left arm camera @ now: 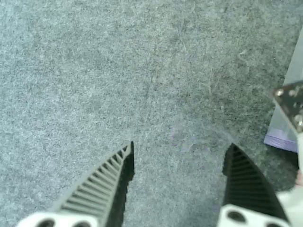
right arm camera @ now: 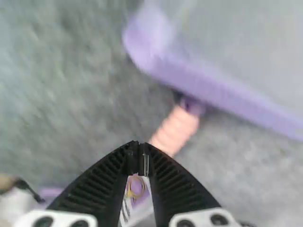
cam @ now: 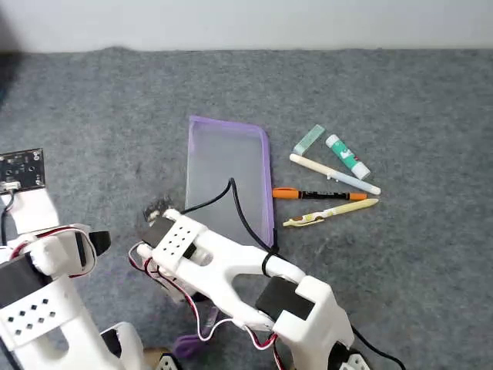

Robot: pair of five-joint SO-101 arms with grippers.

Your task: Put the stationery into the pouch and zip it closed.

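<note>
Pouch (cam: 227, 162) is lying flat on the desk (cam: 400, 100), with the stationery (cam: 333, 173) just beside it, not yet inside. Right tool (right arm camera: 138, 158) is sitting closed beside the peach zip pull (right arm camera: 174, 130), while left tool (left arm camera: 177, 161) is hanging open. The soft, floppy pouch is probably best pinched at that pull.

Flat purple-edged pouch (cam: 227, 166), pens (cam: 320, 195) and perhaps a glue stick (cam: 348, 156) just beside.

It looked like a robotics lab bench. A table was covered in grey felt (cam: 92, 100) up to a plain white wall (cam: 246, 23) at its far edge. The white printed left arm (cam: 38, 308) and right arm (cam: 231, 266) had loose wiring (cam: 196, 308), and a bare circuit board (cam: 21, 168) sat at the left edge.
</note>
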